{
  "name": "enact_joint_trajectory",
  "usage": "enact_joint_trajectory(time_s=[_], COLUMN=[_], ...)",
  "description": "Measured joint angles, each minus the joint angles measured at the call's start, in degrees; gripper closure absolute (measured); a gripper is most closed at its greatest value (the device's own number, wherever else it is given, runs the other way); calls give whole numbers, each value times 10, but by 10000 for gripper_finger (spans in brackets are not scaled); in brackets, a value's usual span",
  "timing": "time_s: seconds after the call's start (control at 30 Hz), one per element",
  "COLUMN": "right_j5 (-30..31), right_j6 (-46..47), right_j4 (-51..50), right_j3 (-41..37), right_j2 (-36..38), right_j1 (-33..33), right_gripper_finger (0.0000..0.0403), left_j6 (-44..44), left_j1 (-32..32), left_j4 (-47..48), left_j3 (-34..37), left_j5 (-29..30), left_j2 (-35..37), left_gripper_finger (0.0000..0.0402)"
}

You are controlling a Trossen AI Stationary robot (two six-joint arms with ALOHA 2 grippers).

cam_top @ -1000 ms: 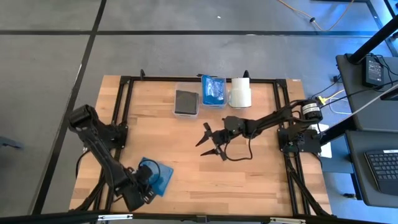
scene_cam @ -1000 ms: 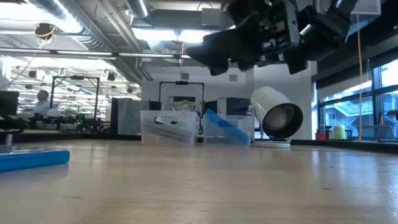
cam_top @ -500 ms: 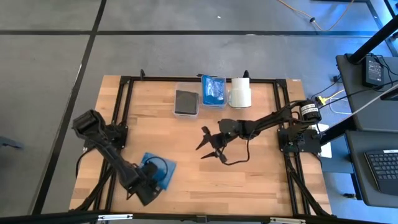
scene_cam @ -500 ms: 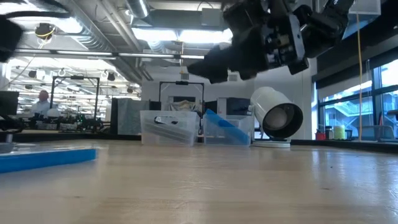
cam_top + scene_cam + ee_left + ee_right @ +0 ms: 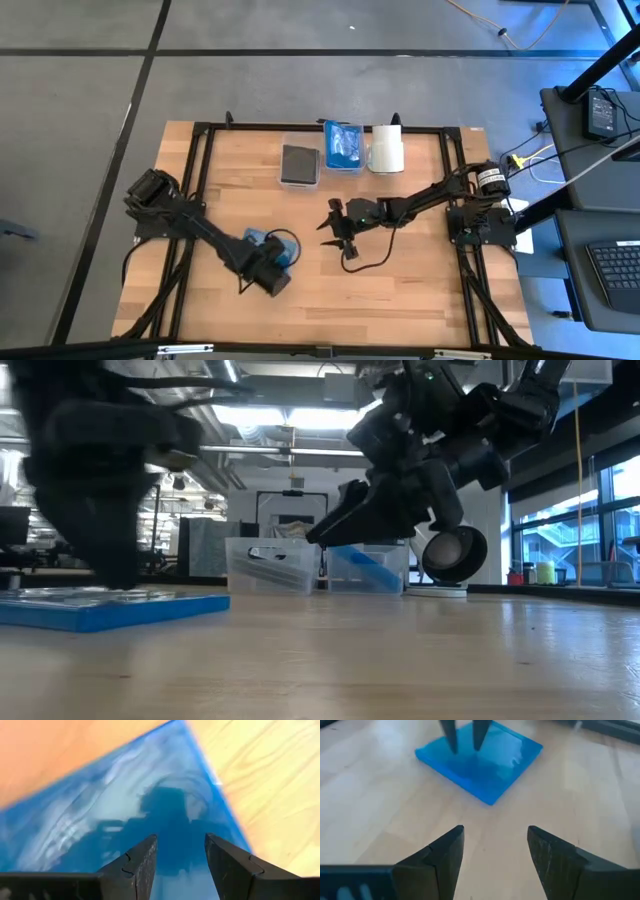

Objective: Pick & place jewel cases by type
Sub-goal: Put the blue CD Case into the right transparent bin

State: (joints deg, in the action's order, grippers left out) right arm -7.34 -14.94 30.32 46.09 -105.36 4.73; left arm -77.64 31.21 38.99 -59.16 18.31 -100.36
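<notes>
Left gripper (image 5: 268, 262) sits over the blue jewel case (image 5: 280, 247), which lies flat on the table (image 5: 420, 300) at about 8 o'clock from table centre. In the left wrist view its two fingers (image 5: 135, 865) are parted to a narrow gap with the blue face directly under them; tips appear to press on or hover just above the top face, not clamp an edge (cannot tell which). The case is not lifted: the low view shows it (image 5: 110, 607) flat on the wood.

Right gripper (image 5: 340, 232) hangs near table centre, fingers spread wide, nothing between them, aimed toward the blue case (image 5: 480, 762).

At 12 o'clock: grey bin (image 5: 300, 165) with dark cases inside, blue bin (image 5: 343, 147) just beside it with blue cases, one leaning on edge, then the white roll (image 5: 386, 150).

Step in hand, as I judge it: getting the thin case to where an edge can be gripped.
- A flat case gives little purchase from above; keep light downward contact so it does not skate away.
- The right gripper could take the near edge (image 5: 487, 799).
- Destination should be the blue bin.
</notes>
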Motion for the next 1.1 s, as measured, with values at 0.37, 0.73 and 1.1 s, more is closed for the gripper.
enact_joint_trajectory(time_s=[0.37,0.73,1.1], right_j5=[-28,-48,-65], right_j6=[132,208,273], right_j4=[-14,-20,-49], right_j3=[44,104,206], right_j2=[-1,-1,-102], right_j1=[-11,-7,-7], right_gripper_finger=[180,180,180], left_j6=[159,141,144], left_j1=[-3,110,161], left_j4=[-10,97,103], left_j3=[0,0,0], left_j5=[-14,89,73], left_j2=[76,90,76], left_gripper_finger=[240,240,240])
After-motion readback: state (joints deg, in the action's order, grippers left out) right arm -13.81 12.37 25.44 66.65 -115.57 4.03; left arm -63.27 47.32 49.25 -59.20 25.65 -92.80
